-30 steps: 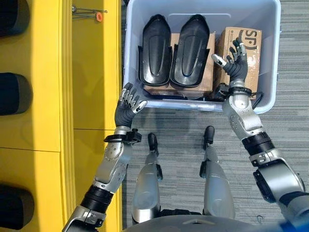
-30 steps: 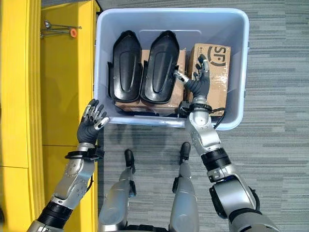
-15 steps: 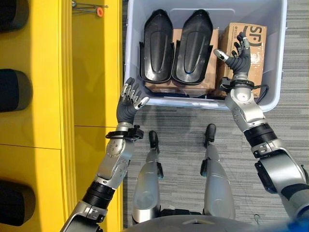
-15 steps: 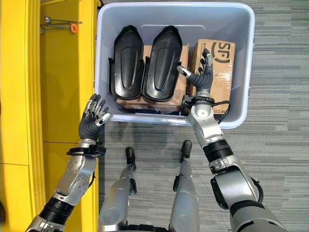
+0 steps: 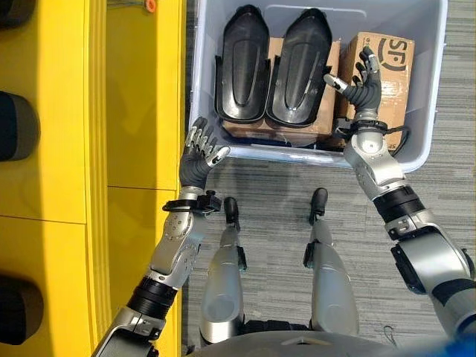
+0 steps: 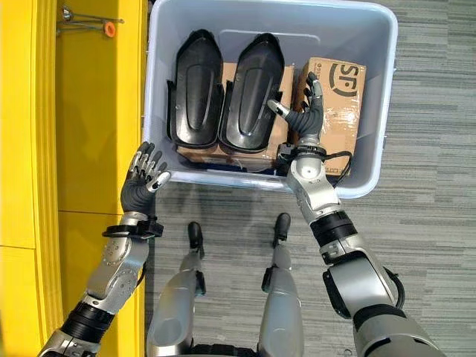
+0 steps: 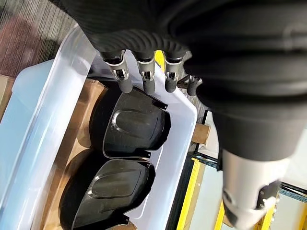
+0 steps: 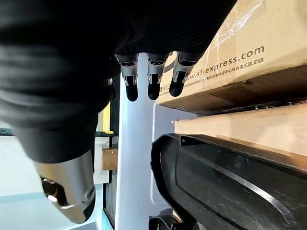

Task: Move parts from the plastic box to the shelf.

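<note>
From the right wrist camera I see my right hand [image 8: 149, 81]: fingers straight and relaxed, holding nothing, dark tips hanging from the top edge. Beside them, upper right, a cardboard box [image 8: 230, 57]. Lower right, a black moulded part [image 8: 211, 182]. The pale plastic box wall [image 8: 134, 158] runs down centre frame.

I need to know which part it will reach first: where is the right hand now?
In the left eye view, the right hand hovers open inside the plastic box, between the right-hand black part and the cardboard box.
</note>
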Controlling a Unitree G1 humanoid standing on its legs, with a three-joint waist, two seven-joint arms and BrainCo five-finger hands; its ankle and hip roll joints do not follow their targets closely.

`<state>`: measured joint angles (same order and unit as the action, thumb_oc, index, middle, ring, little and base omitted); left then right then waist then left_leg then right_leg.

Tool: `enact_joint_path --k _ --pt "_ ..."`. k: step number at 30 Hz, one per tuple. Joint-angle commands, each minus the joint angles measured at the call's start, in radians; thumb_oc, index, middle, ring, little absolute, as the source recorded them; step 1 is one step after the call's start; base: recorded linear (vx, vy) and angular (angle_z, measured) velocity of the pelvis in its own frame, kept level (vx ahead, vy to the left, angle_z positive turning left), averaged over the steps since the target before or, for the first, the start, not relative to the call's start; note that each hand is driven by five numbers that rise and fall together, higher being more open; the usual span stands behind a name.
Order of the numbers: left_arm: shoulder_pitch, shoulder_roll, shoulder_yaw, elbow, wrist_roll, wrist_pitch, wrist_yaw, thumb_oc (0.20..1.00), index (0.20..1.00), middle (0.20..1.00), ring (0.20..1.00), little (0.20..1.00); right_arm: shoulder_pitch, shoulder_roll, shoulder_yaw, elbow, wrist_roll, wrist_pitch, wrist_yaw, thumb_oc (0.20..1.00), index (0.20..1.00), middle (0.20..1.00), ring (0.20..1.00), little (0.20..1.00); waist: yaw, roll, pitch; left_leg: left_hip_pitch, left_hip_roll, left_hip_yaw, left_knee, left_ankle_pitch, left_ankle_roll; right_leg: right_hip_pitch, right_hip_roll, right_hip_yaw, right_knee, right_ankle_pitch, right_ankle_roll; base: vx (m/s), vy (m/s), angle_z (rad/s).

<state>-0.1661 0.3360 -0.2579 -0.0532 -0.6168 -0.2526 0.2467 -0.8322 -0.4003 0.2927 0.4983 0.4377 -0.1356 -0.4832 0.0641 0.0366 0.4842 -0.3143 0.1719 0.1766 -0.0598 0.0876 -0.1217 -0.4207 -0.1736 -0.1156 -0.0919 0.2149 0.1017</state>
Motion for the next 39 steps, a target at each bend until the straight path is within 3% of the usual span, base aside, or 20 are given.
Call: enact_joint_path --k 1,18,39 --pt "-0.005 0.077 -0.018 -0.058 0.004 -0.064 0.009 1.000 1.000 1.000 1.000 1.000 -0.137 0.017 0.016 0.000 -0.043 -0.030 0.005 1.000 1.000 1.000 1.000 1.000 0.011 -0.028 -0.006 -0.078 0.013 -0.060 0.047 0.018 0.016 0.059 -0.069 -0.036 0.076 -0.135 0.053 0.01 0.001 0.06" --pt "-0.022 0.078 -0.037 -0.055 -0.003 -0.066 0.017 1.000 1.000 1.000 1.000 1.000 -0.163 0.064 0.004 0.127 0.036 -0.037 -0.002 1.000 1.000 1.000 1.000 1.000 0.023 -0.037 0.006 -0.099 0.011 -0.073 0.061 0.010 0.021 0.051 -0.064 -0.035 0.076 -0.133 0.053 0.00 -0.001 0.01" --pt "-0.061 0.075 -0.075 -0.054 -0.011 -0.083 0.027 1.000 1.000 1.000 1.000 1.000 -0.251 0.088 -0.026 0.462 0.083 -0.024 -0.023 1.000 1.000 1.000 1.000 1.000 0.029 -0.010 0.036 -0.171 -0.008 -0.073 0.128 -0.018 0.027 0.004 -0.078 -0.030 0.088 -0.122 0.055 0.00 0.003 0.00"
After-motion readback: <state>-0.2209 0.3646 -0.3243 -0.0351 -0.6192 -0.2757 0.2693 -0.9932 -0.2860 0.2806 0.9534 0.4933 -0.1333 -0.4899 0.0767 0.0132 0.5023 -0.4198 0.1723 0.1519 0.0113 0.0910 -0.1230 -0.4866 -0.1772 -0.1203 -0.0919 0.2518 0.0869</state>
